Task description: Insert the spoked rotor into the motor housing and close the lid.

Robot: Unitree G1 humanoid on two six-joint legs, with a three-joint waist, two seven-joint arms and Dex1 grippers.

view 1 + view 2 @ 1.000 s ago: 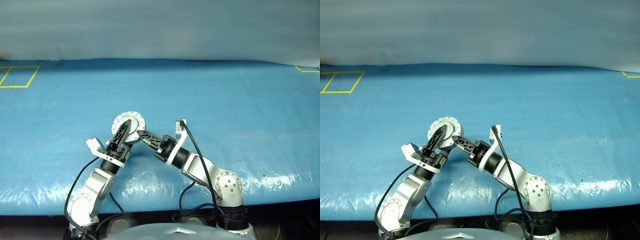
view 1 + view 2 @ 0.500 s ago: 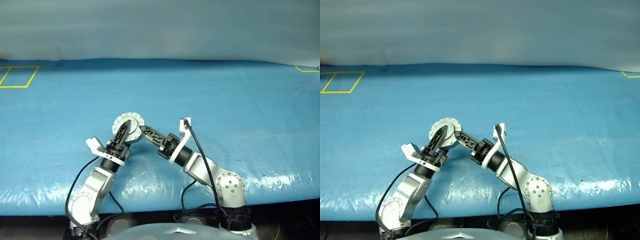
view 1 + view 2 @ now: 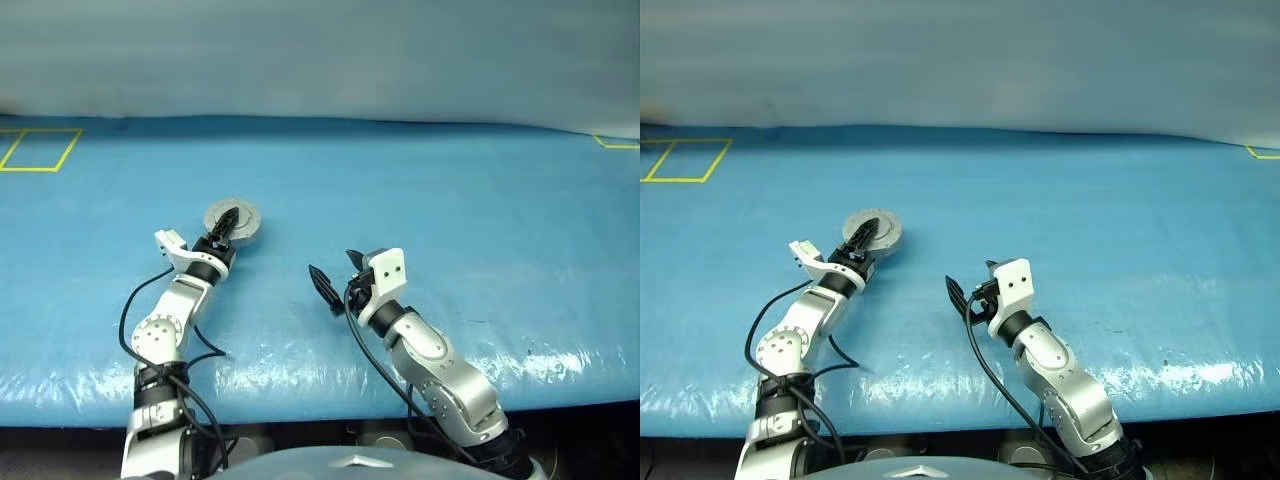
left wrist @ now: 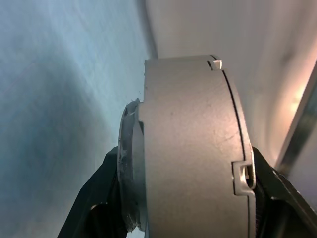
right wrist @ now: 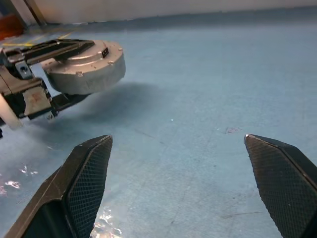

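The left gripper [image 3: 226,226] is clamping its two black fingers across the closed motor housing [image 3: 231,220], holding it just above the blue table [image 3: 480,200], with the lid [image 5: 81,55] sitting shut on top. The right gripper [image 3: 958,293] is hanging spread wide and empty, well apart to the right. The spoked rotor is presumably sealed inside, though that cannot be confirmed. Judging by this, only setting the housing down is remaining.

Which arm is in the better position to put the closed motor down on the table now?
The left. Its left gripper already clamps the closed motor housing just above the blue table. The right gripper is open, empty and apart from it.
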